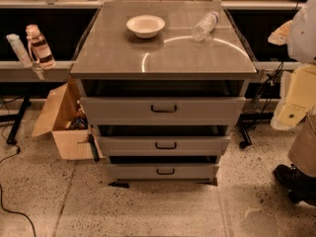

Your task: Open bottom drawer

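Camera view: bottom drawer [133, 172], narrowest front w/ black handle [165, 171], sits lowest in grey cabinet [163, 53], just under mid drawer [128, 145], near floor. White bowl [145, 25] & plastic bottle [205, 25] on top. Gripper can't be made out; state can't be told.

We log the cabinet top [118, 53] smooth, glossy, glare-streaked, bottom drawer [138, 172] under it matt grey metal, on the top a matt white bowl [145, 25] and clear plastic bottle [204, 26], left of the cabinet a raw cardboard box [57, 115], gripper can't be made out in our view

Pincer — can't be made out
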Motion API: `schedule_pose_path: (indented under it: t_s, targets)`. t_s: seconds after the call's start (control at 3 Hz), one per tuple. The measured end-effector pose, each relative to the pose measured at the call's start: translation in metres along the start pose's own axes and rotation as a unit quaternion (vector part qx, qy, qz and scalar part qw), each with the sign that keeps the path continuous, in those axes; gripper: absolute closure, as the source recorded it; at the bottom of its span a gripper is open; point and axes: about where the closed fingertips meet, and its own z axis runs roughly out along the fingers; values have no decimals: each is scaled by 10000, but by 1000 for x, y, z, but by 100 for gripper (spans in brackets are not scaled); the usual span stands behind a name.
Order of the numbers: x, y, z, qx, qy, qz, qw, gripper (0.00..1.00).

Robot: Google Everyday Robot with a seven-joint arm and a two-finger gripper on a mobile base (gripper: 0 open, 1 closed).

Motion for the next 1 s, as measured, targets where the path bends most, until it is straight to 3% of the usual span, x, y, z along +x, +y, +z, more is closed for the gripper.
schedule_pose_path:
  t_s: [0.67, 1.0]
  targets:
    - [4, 10, -4, 131, -125, 82, 9998, 0]
    - [12, 23, 13, 173, -192, 222, 9994, 0]
